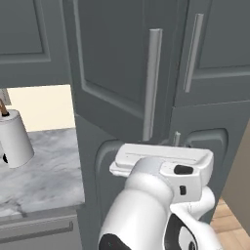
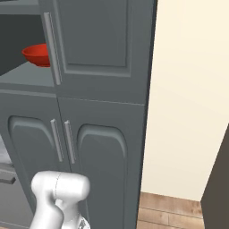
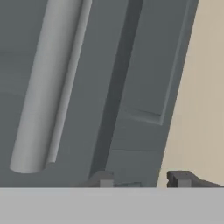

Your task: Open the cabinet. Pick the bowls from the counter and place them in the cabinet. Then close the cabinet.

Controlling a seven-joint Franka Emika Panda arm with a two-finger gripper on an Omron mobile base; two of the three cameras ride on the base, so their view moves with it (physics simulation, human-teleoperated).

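The cabinet's left door (image 1: pixel 112 63) stands swung out toward me, its long bar handle (image 1: pixel 153 83) just above my white hand (image 1: pixel 166 163). The right door (image 2: pixel 96 40) is shut, with its own bar handle (image 2: pixel 53 49). Through the open left half, a glossy red bowl (image 2: pixel 38 54) sits on the grey shelf (image 2: pixel 27 76). In the hand view my gripper (image 3: pixel 142 179) is close to the door face, its fingertips (image 3: pixel 103 178) apart with nothing gripped; the bar handle's lower end (image 3: pixel 30 157) lies to their left. The marble counter (image 1: pixel 49 166) is at the left.
A white paper-towel roll (image 1: pixel 14 139) stands on the counter's left part. Arched lower doors (image 2: pixel 100 170) with short handles (image 2: pixel 69 141) sit below the cabinet. A cream wall (image 2: pixel 188 98) and wooden floor (image 2: pixel 174 214) lie to the right.
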